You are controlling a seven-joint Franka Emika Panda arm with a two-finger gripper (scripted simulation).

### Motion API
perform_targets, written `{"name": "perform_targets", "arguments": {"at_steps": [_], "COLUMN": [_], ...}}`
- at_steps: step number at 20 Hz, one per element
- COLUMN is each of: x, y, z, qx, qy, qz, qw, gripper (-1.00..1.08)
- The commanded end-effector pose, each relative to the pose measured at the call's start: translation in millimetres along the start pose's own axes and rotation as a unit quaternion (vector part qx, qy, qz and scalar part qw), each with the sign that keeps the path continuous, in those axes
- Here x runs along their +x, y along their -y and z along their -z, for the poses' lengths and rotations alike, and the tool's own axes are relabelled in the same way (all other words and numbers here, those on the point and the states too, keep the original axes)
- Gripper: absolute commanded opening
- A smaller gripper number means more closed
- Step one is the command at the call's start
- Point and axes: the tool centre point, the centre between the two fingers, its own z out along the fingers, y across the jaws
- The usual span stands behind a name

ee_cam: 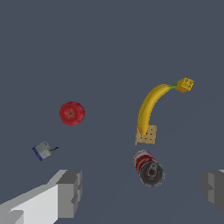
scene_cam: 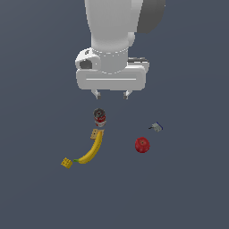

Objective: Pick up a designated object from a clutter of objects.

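The designated object, a small tin can (scene_cam: 99, 117) with a red-and-white label and dark top, stands on the grey floor; the wrist view shows the can (ee_cam: 148, 168) upright, its dark end facing the camera. My gripper (scene_cam: 111, 94) hangs open above and just behind it, toward the exterior view's right of the can, holding nothing. In the wrist view one finger (ee_cam: 70, 193) and the other finger (ee_cam: 214, 190) stand wide apart, and the can sits between them, nearer the second. The clutter also holds a yellow banana (scene_cam: 91, 148) touching a tan square (scene_cam: 95, 133).
A second yellow square (scene_cam: 66, 163) lies at the banana's stem end. A red apple (scene_cam: 142, 145) rests to the exterior view's right, with a tiny grey-blue piece (scene_cam: 156, 127) behind it. The apple (ee_cam: 72, 113) and the grey-blue piece (ee_cam: 43, 150) also show in the wrist view.
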Motion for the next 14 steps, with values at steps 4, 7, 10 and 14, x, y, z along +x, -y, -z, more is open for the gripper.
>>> {"name": "perform_targets", "arguments": {"at_steps": [4, 7, 10, 14], "x": [1, 4, 7, 7], "y": [1, 3, 5, 6], "z": [2, 6, 11, 13], "qx": [-0.001, -0.004, -0.007, -0.008], "qy": [-0.002, -0.009, -0.016, -0.017], "qz": [0.004, 0.017, 0.029, 0.032], "qw": [1.0000, 0.9998, 0.9994, 0.9993], "gripper": [1.00, 1.00, 1.00, 1.00]}}
